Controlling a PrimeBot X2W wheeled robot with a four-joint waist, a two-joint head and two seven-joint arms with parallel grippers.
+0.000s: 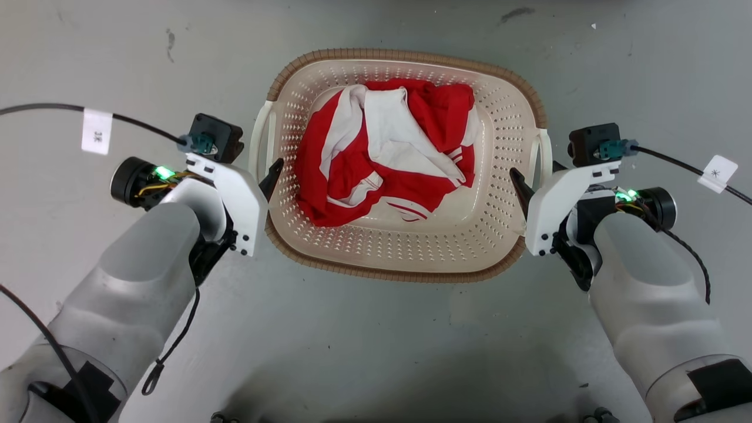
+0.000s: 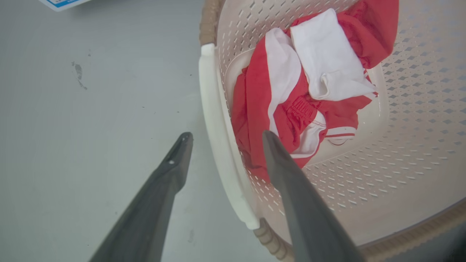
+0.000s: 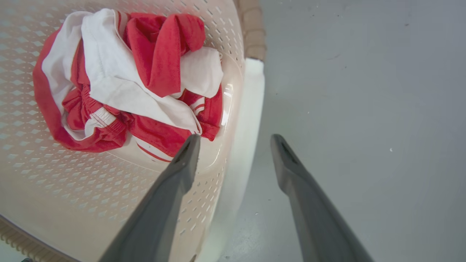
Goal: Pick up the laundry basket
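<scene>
Cream-white perforated plastic laundry basket (image 1: 411,247) with a brown woven-look rim sits on the grey floor (image 1: 376,346), with crumpled red-and-white clothing (image 1: 382,158) piled in its bottom. Left gripper (image 2: 226,135) has its jaws wide, straddling the left white side handle (image 2: 213,109): one finger outside, one inside the wall. Right gripper (image 3: 236,138), same deal on the right white handle (image 3: 251,109). Can't tell if any finger actually touches plastic. From the head camera, the white wrist housings (image 1: 235,188) hide most of the fingers, and both wrist views cut the basket off.
</scene>
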